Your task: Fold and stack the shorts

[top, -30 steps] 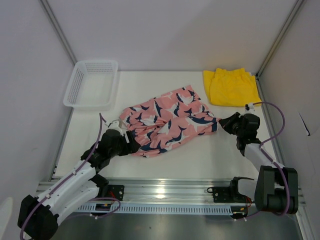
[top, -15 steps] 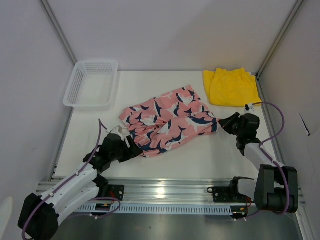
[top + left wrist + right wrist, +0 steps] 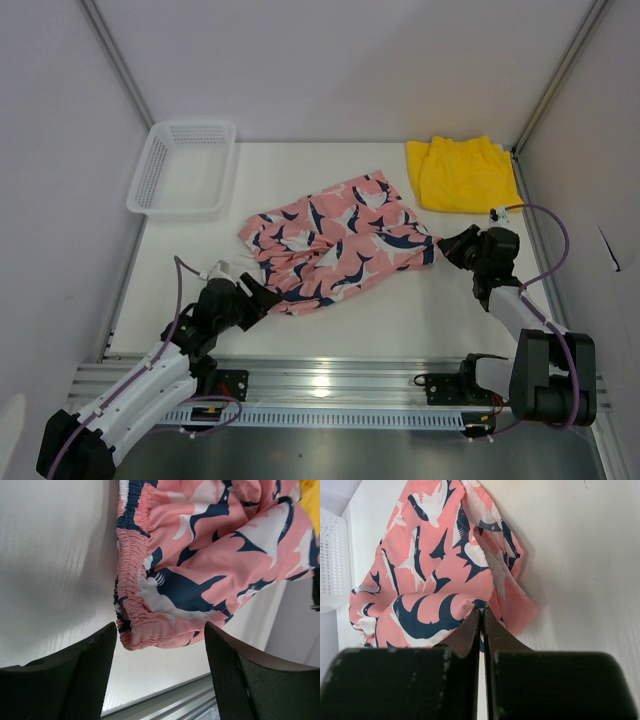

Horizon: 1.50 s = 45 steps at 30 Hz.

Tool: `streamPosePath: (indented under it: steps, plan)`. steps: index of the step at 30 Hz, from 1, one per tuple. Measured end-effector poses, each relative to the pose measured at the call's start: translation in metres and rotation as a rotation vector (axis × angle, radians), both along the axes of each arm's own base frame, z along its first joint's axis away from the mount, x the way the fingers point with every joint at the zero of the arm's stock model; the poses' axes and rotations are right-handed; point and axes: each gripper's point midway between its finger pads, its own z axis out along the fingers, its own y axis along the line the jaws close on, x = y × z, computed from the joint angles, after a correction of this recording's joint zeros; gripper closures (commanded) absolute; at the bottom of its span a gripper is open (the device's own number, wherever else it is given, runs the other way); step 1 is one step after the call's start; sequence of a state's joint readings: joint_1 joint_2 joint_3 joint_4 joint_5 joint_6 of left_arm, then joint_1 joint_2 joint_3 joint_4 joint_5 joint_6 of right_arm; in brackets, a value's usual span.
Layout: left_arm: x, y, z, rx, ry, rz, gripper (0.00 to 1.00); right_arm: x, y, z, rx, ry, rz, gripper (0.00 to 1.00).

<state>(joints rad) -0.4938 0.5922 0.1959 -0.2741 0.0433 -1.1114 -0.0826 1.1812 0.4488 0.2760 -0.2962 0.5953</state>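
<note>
One rumpled pink shorts [image 3: 335,240] edge pinched by right hand [image 3: 481,615]; left hand [image 3: 160,628] gapes empty.

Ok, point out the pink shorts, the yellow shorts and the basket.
pink shorts [image 3: 335,245], top view, middle of the cloth.
yellow shorts [image 3: 462,175], top view, middle of the cloth.
basket [image 3: 146,168], top view, left wall.

**Where Things Lie on the Counter**

The printed shorts [image 3: 335,245] lie spread in the middle of the counter [image 3: 420,300]. Behind them and to the right, in the far right corner, lie the plain shorts [image 3: 462,175], near the first pair. The basket [image 3: 140,190] stands in the far left corner, well apart from both pairs. The left gripper [image 3: 262,295] sits just beside the near left edge of the printed shorts. The right gripper [image 3: 440,245] meets their right corner.
</note>
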Motion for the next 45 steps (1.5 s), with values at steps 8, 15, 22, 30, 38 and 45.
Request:
streamPosePath:
  steps: [8, 15, 22, 30, 38, 45]
  plan:
    - [-0.006, 0.012, -0.013, -0.03, 0.147, 0.164, 0.3, 0.0, 0.0, 0.0, 0.001, 0.0, 0.0, 1.0]
    - [-0.013, 0.018, -0.024, -0.055, 0.266, 0.28, 0.36, 0.0, 0.001, 0.0, 0.002, -0.002, 0.002, 1.0]
    - [-0.011, 0.022, -0.022, -0.079, 0.276, 0.339, 0.4, 0.001, 0.001, 0.0, 0.01, 0.001, 0.003, 1.0]
    - [-0.005, 0.018, -0.02, -0.091, 0.293, 0.355, 0.46, 0.001, 0.001, -0.001, 0.01, 0.004, 0.004, 1.0]
    - [0.0, 0.013, -0.021, -0.113, 0.303, 0.365, 0.72, 0.001, 0.002, -0.001, 0.012, 0.001, 0.007, 1.0]
    - [0.009, 0.013, -0.012, -0.128, 0.267, 0.379, 1.0, 0.001, 0.003, 0.0, 0.015, 0.0, 0.014, 1.0]
